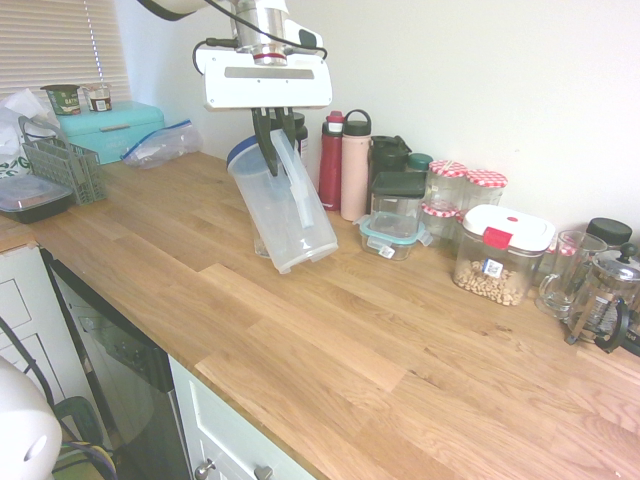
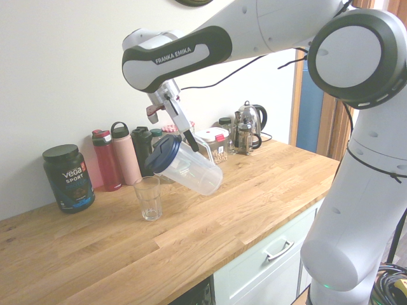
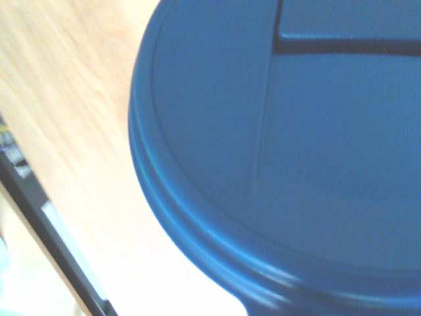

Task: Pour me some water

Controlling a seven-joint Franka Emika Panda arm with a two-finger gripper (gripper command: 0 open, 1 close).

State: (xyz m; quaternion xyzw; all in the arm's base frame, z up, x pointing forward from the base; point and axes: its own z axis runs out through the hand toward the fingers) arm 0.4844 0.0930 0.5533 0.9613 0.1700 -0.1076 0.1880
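Observation:
My gripper (image 1: 276,140) (image 2: 185,130) is shut on the handle of a clear plastic pitcher (image 1: 290,215) (image 2: 194,171). The pitcher hangs tilted above the wooden counter (image 1: 330,330), with its blue lid (image 2: 162,154) (image 3: 296,164) higher than its base. The lid end leans toward an empty drinking glass (image 2: 148,198) standing on the counter just below it. No stream of water shows, and I cannot tell whether the pitcher holds any. The blue lid fills the wrist view. In the first exterior view the pitcher hides nearly all of the glass.
Along the wall stand a red bottle (image 1: 331,160), a pink bottle (image 1: 355,165), dark bottles, several lidded jars (image 1: 500,255) and a French press (image 1: 605,295). A dark Vega tub (image 2: 68,178) is near the glass. A teal box (image 1: 110,128) and grey rack (image 1: 65,165) sit further along.

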